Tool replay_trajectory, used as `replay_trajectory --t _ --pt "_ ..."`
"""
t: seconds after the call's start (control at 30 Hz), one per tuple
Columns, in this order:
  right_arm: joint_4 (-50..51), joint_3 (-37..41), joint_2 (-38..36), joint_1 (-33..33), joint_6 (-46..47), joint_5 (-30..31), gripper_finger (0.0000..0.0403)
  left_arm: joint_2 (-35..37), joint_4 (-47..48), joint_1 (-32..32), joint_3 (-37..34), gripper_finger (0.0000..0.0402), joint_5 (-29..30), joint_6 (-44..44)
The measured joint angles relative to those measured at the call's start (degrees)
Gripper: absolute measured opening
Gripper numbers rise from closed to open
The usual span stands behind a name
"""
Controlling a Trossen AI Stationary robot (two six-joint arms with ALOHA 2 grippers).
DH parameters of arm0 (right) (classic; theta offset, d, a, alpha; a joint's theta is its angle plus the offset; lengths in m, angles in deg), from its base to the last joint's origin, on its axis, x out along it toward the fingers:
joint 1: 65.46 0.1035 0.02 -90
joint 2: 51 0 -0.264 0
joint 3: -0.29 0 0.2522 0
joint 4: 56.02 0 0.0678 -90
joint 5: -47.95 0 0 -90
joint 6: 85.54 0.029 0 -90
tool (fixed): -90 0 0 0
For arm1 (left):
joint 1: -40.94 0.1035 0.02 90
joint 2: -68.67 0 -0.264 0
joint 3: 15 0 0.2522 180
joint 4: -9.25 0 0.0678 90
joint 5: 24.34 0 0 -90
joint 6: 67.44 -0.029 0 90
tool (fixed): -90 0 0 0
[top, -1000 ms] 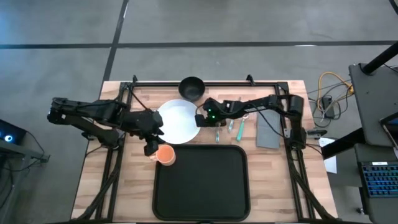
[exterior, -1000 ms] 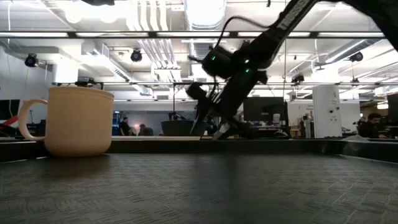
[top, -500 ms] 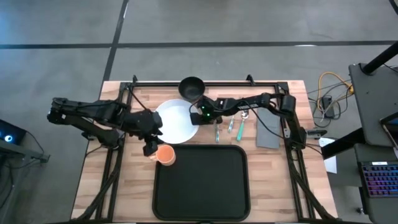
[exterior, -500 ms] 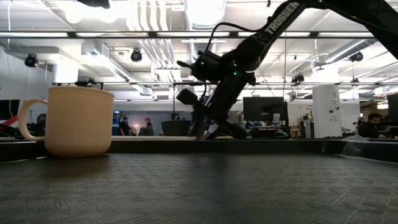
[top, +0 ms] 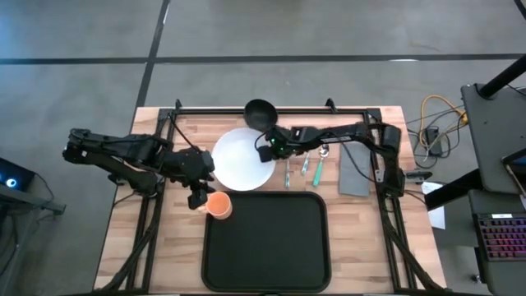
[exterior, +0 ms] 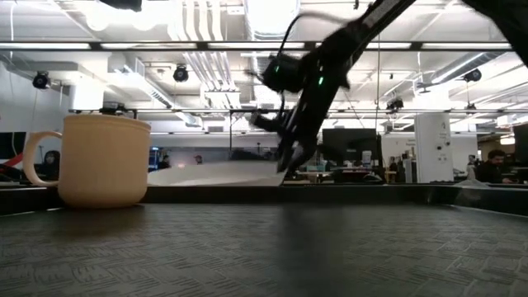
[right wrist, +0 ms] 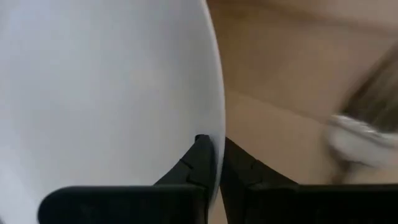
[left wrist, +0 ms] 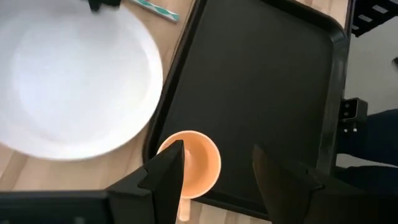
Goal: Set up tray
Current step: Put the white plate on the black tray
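Right gripper: I am pinching the right-hand rim of the white plate — my two fingers are closed on its edge, one on each face.
White plate: it is tilting in the low view, raised on the side I am holding, beyond the tray's far rim.
Left gripper: I am hovering it over the orange mug, its fingers spread apart and gripping nothing — the mug's mouth is showing between them.
Orange mug: it is standing upright at the tray's far-left corner, handle pointing away from the tray's middle.
Tray: the large black tray is lying flat on the near half of the wooden table, centred between my two arms, just near of the plate.
Black bowl: it is sitting at the table's far edge, just beyond the plate.
Cutlery: teal-handled pieces are lying on the wood to the right of the plate, beneath my right arm.
Grey napkin: it is lying right of the cutlery.
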Motion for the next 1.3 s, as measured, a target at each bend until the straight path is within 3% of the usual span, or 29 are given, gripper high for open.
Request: replay_trajectory --t 0.1,0.23,0.43,0.53,0.67,0.97,1.1,1.3 --pt "5.29 0.26 -4.48 0.18 -2.07 3.43 0.001 0.0 -0.04 0.0 -0.34 0.0171 1.48 -1.33" --pt "13.4 0.87 -10.6 0.48 -2.46 3.07 0.0009 0.02 0.03 0.02 -1.18 0.0171 3.01 -2.54" --pt "30.81 1.14 -19.34 2.82 -9.55 -1.21 0.0008 0.02 0.01 0.01 -2.81 0.0171 3.77 -2.62" --pt "34.08 2.41 -22.89 2.88 -14.68 -6.65 0.0008 0.02 0.02 0.02 -3.31 0.0171 4.07 -3.36" --pt "31.11 6.12 -24.47 3.94 -16.33 -15.18 0.0008 -0.02 -0.07 0.02 -3.47 0.0171 4.39 -5.07" --pt "10.96 14.74 -17.6 13.97 -10.28 -20.44 0.0009 -0.02 -0.37 0.02 -3.47 0.0171 4.36 -4.24" --pt "3.61 15.01 -12.87 17.6 -9.65 -21.65 0.0009 -0.04 -0.42 0.02 -3.49 0.0171 4.36 -4.13" --pt "1.78 11.31 -5.62 22.35 -10.82 -23.71 0.0019 -0.07 -0.99 0.02 -3.57 0.0171 4.3 -4.11"
